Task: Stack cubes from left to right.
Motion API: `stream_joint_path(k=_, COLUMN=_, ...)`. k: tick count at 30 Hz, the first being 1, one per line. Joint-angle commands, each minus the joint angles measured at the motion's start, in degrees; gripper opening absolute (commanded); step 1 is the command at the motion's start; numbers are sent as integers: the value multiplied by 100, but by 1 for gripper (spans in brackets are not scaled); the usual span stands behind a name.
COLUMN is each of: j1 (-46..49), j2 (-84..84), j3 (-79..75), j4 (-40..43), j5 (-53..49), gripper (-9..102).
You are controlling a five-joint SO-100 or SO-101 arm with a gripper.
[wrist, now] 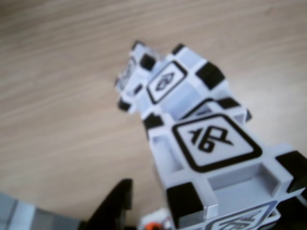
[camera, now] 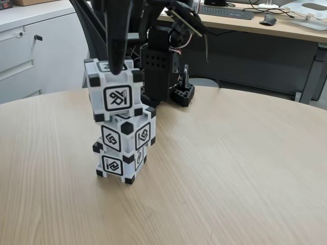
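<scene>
Three grey-white cubes with black corners stand in one stack left of centre on the wooden table in the fixed view. The bottom cube (camera: 119,164) carries the middle cube (camera: 128,133), which is turned a little. The top cube (camera: 115,92) sits shifted to the left on it. My gripper (camera: 118,65) comes down from above with its black fingertips at the top cube's upper edge. In the wrist view the top cube (wrist: 216,143) lies between the jaws, and a gap shows between it and the left finger (wrist: 117,203). The gripper looks open.
The arm's black base (camera: 157,66) stands just behind the stack, with a small black holder (camera: 182,94) to its right. A white cabinet (camera: 30,51) and a desk with a keyboard (camera: 225,11) lie beyond the round table's (camera: 230,168) far edge.
</scene>
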Motion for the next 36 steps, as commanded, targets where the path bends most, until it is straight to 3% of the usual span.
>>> stream_joint_path(k=1, j1=-44, j2=149, j3=-229, j4=-18, j5=202, gripper=48)
stream_joint_path(k=9, j1=-53, j2=167, j3=-229, j4=-18, j5=369, gripper=43)
stream_joint_path(k=36, j1=-44, j2=158, j3=-149, j4=-105, j5=563, gripper=45)
